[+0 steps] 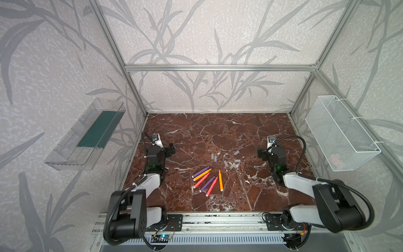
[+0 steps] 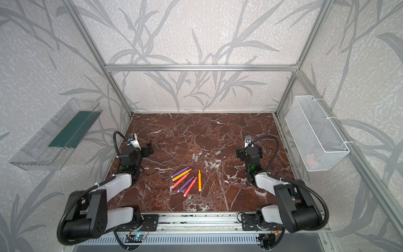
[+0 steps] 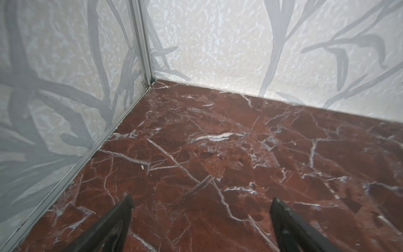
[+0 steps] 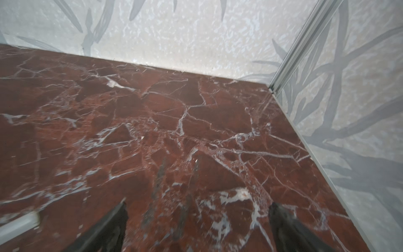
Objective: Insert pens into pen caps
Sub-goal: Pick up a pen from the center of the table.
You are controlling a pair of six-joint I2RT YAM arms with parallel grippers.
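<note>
Several pens lie fanned out on the marble table [image 1: 218,131] near its front middle in both top views: purple [image 1: 201,172], orange [image 1: 220,180] and pink-red [image 1: 211,186] [image 2: 190,186]. Just behind them, several short translucent grey pen caps [image 1: 231,166] [image 2: 212,166] lie scattered. My left gripper [image 1: 171,149] [image 3: 201,203] hangs open over bare marble by the left wall. Open too, my right gripper [image 1: 261,153] [image 4: 197,207] hovers over bare marble at the right. Neither holds anything. A pale blurred strip [image 4: 19,222] shows at the right wrist view's edge, perhaps a cap.
A clear plastic tray [image 1: 85,135] hangs on the left wall and a white wire basket [image 1: 340,133] on the right wall. Aluminium frame posts stand at the back corners. A metal rail [image 1: 218,220] carrying both arm bases runs along the table's front edge.
</note>
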